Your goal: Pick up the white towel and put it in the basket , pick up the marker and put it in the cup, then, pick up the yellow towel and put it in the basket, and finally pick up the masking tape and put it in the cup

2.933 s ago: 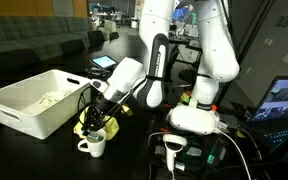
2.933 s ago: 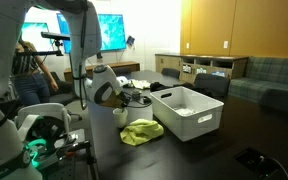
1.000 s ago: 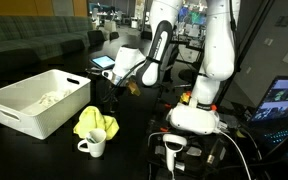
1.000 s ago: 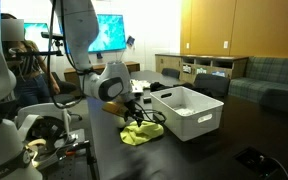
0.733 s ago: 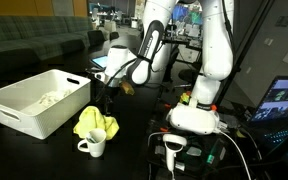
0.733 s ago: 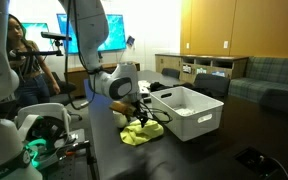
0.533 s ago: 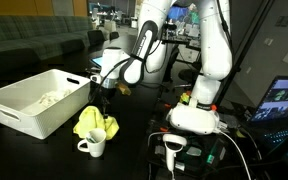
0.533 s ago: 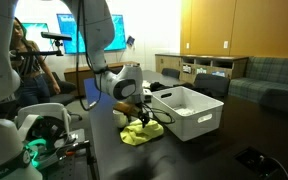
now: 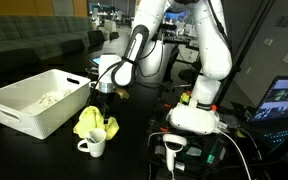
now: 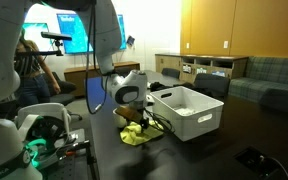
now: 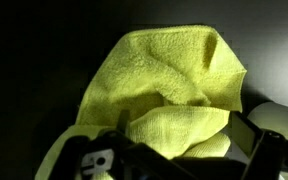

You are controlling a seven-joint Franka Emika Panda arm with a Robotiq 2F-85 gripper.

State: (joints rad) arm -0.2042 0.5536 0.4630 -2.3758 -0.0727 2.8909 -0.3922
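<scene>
Both exterior views: we look from two sides, a bit far, both showing basket (image 9: 34, 108) and yellow towel (image 9: 92, 123) | wrist view: we look down, very near that towel.

The yellow towel (image 9: 92, 124) lay crumpled in a bright yellow-green heap directly beneath the gripper (image 9: 103, 101). The cup (image 9: 94, 146), a white handled mug, stood upright against the towel's edge, beside the gripper. The basket (image 9: 34, 108) sat open-topped beside the gripper, the white towel (image 9: 49, 99) bunched inside.
</scene>
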